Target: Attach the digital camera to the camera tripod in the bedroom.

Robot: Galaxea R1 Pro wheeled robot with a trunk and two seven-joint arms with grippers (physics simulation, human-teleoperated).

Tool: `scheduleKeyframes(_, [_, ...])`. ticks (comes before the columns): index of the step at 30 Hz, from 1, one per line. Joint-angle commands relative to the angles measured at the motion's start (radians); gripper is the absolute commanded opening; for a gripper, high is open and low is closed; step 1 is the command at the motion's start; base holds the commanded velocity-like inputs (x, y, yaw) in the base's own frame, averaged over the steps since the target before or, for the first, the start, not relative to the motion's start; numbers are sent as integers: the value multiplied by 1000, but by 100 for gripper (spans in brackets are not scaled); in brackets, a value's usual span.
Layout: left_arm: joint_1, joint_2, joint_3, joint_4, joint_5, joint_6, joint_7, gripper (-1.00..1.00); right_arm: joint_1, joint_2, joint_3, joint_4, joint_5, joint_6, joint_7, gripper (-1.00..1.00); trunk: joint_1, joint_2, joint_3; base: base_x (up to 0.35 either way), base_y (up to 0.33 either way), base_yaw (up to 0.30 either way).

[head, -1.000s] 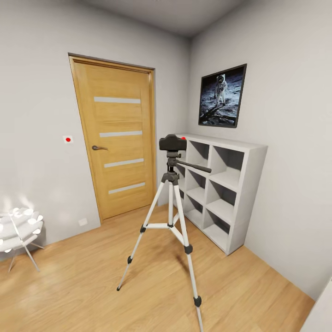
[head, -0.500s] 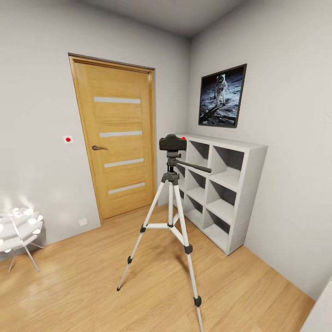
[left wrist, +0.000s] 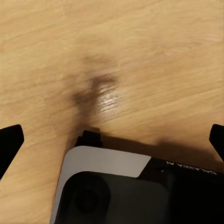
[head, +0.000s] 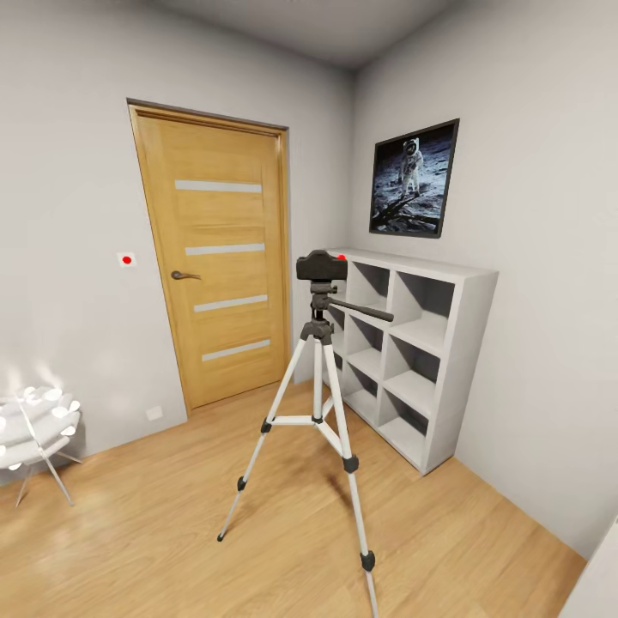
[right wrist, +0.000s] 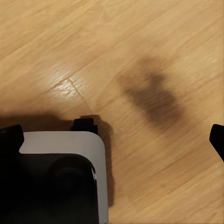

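The small black digital camera (head: 321, 265) sits on top of the camera tripod (head: 318, 403), level on its dark grey head. The tripod stands on the plank floor in the middle of the head view, its three silver-white legs spread and its pan handle (head: 362, 311) pointing right toward the shelf. My left gripper (left wrist: 112, 140) hangs over the bare wood floor, fingers wide apart with nothing between them. My right gripper (right wrist: 114, 137) also hangs over the floor, open and holding nothing. Both are far from the tripod.
The oak door (head: 219, 257) is shut behind the tripod. A white cube shelf (head: 412, 360) stands along the right wall under the astronaut picture (head: 414, 178). A white lamp (head: 34, 429) is at the left. My own base (left wrist: 121, 191) shows below each wrist.
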Motion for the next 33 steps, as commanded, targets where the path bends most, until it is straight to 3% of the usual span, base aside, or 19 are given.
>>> scheduleKeyframes(1, [-1, 0, -3, 1, 7, -2, -2, 100, -1, -1, -8, 3, 10, -6, 2, 100, 0, -1, -1, 0, 0, 0])
scheduleKeyframes(33, [-1, 1, -3, 0, 8, -2, -2, 100, -1, 1, -7, 4, 13, -7, 1, 100, 0, -1, 3, 0, 0, 0])
